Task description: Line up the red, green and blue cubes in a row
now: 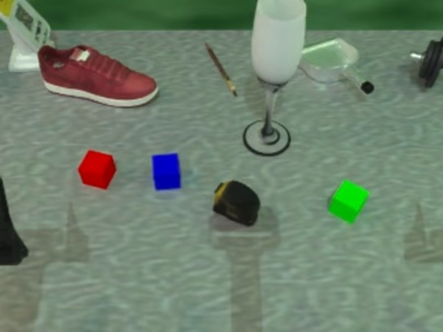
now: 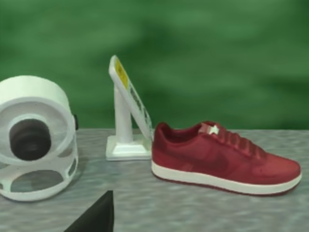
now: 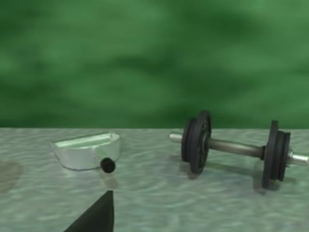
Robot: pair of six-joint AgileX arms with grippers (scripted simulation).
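Three cubes lie apart on the table in the top view. The red cube (image 1: 97,169) is at the left, with the blue cube (image 1: 166,171) a short way to its right. The green cube (image 1: 348,200) sits far off at the right and slightly nearer the front. No wrist view shows a cube. My left gripper (image 1: 10,238) is a dark shape at the table's left edge, well left of the red cube, and shows as a dark tip (image 2: 99,216) in its wrist view. My right gripper (image 3: 99,216) shows only in its wrist view, outside the top view.
A black-and-yellow tape measure (image 1: 235,203) lies between the blue and green cubes. Along the back are a dark red sneaker (image 1: 97,75), a white stand (image 1: 28,34), a pencil (image 1: 220,68), a tall glass (image 1: 273,69), a clear scoop (image 1: 331,61) and a dumbbell (image 1: 432,61).
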